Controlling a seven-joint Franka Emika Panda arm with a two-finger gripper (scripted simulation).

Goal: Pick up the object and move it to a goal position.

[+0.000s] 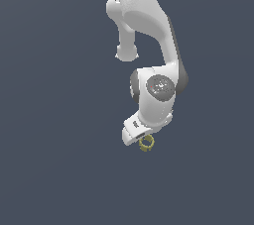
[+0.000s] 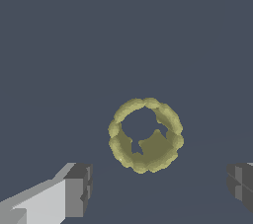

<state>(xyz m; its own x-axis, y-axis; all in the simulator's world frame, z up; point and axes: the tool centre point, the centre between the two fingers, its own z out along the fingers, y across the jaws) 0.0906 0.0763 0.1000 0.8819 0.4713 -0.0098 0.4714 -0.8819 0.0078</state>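
Jaws spread wide, nothing clamped, above olive-yellow ring on dark floor.

Wrist view, left to right: one grey fingertip (image 2: 79,191), then the object (image 2: 145,135) lying between but clear of both pads, then the other. Exterior view: white gripper (image 1: 140,137) just beside the ring.

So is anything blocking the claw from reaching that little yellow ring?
Nothing visible does. In the wrist view the ring lies in bare space, with the open gripper above it and its fingers wide apart on either side.
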